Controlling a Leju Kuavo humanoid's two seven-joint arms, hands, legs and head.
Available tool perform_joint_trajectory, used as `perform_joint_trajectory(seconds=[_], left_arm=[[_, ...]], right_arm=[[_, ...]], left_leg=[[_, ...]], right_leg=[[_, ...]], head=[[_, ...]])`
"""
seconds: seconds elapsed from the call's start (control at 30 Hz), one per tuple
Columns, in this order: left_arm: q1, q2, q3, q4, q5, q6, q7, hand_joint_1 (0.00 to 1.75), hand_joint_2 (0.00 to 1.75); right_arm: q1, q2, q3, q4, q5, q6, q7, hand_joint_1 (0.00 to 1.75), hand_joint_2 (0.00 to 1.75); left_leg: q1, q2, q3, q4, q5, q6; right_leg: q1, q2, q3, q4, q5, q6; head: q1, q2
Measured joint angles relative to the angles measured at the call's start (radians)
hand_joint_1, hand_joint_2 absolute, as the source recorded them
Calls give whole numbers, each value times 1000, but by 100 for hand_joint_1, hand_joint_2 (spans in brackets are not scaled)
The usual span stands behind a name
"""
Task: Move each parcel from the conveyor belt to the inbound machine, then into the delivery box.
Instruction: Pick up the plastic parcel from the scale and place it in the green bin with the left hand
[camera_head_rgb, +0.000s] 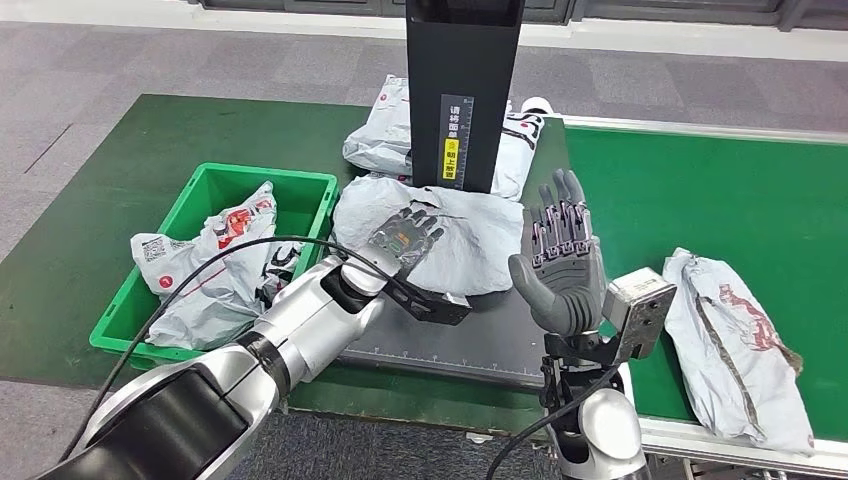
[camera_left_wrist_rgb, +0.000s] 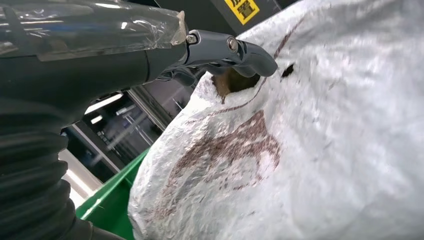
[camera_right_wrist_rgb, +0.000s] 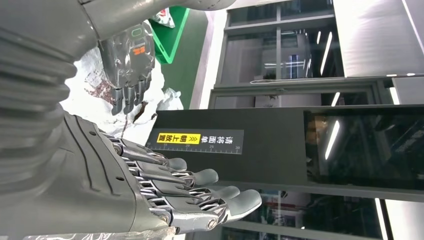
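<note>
Head view: left hand flat on grey parcel under black scanner post; right hand spread, empty

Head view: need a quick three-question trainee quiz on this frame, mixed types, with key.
1. True or false: the left robot hand rests on the parcel lying on the machine's grey plate.
2. Where does the green bin sit relative to the black column? A) robot's left B) robot's right
3. Fill in: the right robot hand is raised, fingers apart, holding ____.

Key: 1 true. 2 A. 3 nothing.
</note>
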Motion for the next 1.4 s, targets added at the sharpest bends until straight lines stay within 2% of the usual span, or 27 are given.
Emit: perform_joint_trajectory(seconds=[0.23, 0.27, 0.3, 0.37, 0.4, 0.43, 0.63, 1.13, 1.27, 1.4], left_arm=[[-9, 7, -45, 44, 2, -6, 3, 0, 175], [-8, 9, -48, 50, 7, -12, -3, 7, 175], [-7, 11, -50, 54, 12, -21, -12, 37, 175], [-2, 15, -52, 63, 22, -38, -29, 119, 175], [1, 17, -53, 67, 26, -46, -36, 153, 175], [4, 18, -54, 71, 28, -51, -40, 164, 175], [17, 21, -64, 83, 33, -58, -48, 175, 175], [24, 24, -67, 89, 36, -60, -46, 175, 175], [33, 34, -67, 88, 38, -2, -2, 175, 175], [36, 63, -63, 71, 50, 131, 62, 175, 175]], right_arm=[[-4, -2, 1, 27, -18, 17, -14, 0, 175], [-7, -2, 1, 33, -21, 22, -14, 0, 175], [-12, -2, 2, 41, -23, 27, -15, 0, 175], [-21, -2, 3, 55, -27, 35, -19, 0, 175], [-26, -3, 4, 62, -29, 37, -21, 0, 175], [-30, -3, 4, 68, -30, 39, -22, 0, 175], [-43, -3, 6, 89, -32, 45, -25, 0, 175], [-44, -10, 6, 98, -38, 52, -30, 0, 175], [-34, -13, 6, 97, -39, 54, -31, 0, 175], [-11, -16, 6, 79, -32, 38, -25, 0, 175]], left_leg=[[0, 0, 0, 0, 0, 0], [0, 0, 0, 0, 0, 0], [0, 0, 0, 0, 0, 0], [0, 0, 0, 0, 0, 0], [0, 0, 0, 0, 0, 0], [0, 0, 0, 0, 0, 0], [0, 0, 0, 0, 0, 0], [0, 0, 0, 0, 0, 0], [0, 0, 1, 0, 0, 0], [0, 0, 1, 0, 0, 0]], right_leg=[[0, 0, 0, 0, 0, 0], [0, 0, 0, 0, 0, 0], [0, 0, 0, 0, 0, 0], [0, 0, 0, 0, 0, 0], [0, 0, 0, 0, 0, 0], [0, 0, 0, 0, 0, 0], [0, 0, 0, 0, 0, 0], [0, 0, 1, 1, 0, 0], [0, 0, 1, 0, 0, 0], [0, 0, 0, 1, 0, 0]], head=[[0, 0], [0, 0], [0, 0], [0, 0], [0, 0], [0, 0], [0, 0], [0, 0], [0, 0], [0, 0]])
